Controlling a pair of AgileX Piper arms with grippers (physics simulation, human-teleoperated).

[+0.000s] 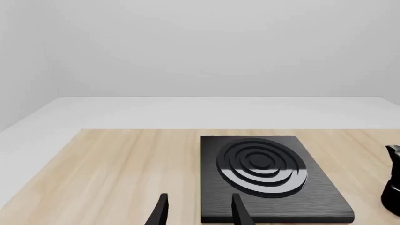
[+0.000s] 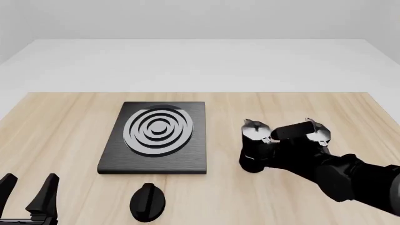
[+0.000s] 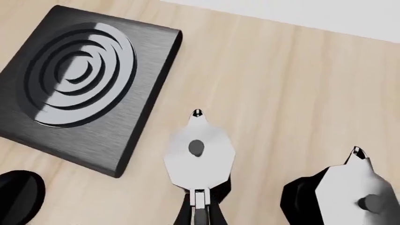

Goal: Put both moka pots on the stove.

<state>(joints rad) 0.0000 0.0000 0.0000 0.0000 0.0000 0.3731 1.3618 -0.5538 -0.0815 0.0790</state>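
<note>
One moka pot (image 2: pixel 254 140) stands on the table right of the stove (image 2: pixel 156 161), about a pot's width from its edge. My right gripper (image 2: pixel 267 149) reaches it from the right. In the right wrist view the fingers (image 3: pixel 183 216) sit close on either side of this moka pot's (image 3: pixel 198 149) handle, shut on it. The second moka pot (image 2: pixel 316 133) stands further right, partly behind my right arm, and shows as the second moka pot (image 3: pixel 350 194) in the right wrist view. My left gripper (image 2: pixel 28 193) hovers open and empty at the near left, its fingers (image 1: pixel 160 212) pointing toward the stove (image 1: pixel 312 197).
A low black oval knob (image 2: pixel 147 201) lies on the table just in front of the stove, also the knob (image 3: pixel 16 194) in the right wrist view. The wooden table (image 2: pixel 62 122) ends at a white floor behind.
</note>
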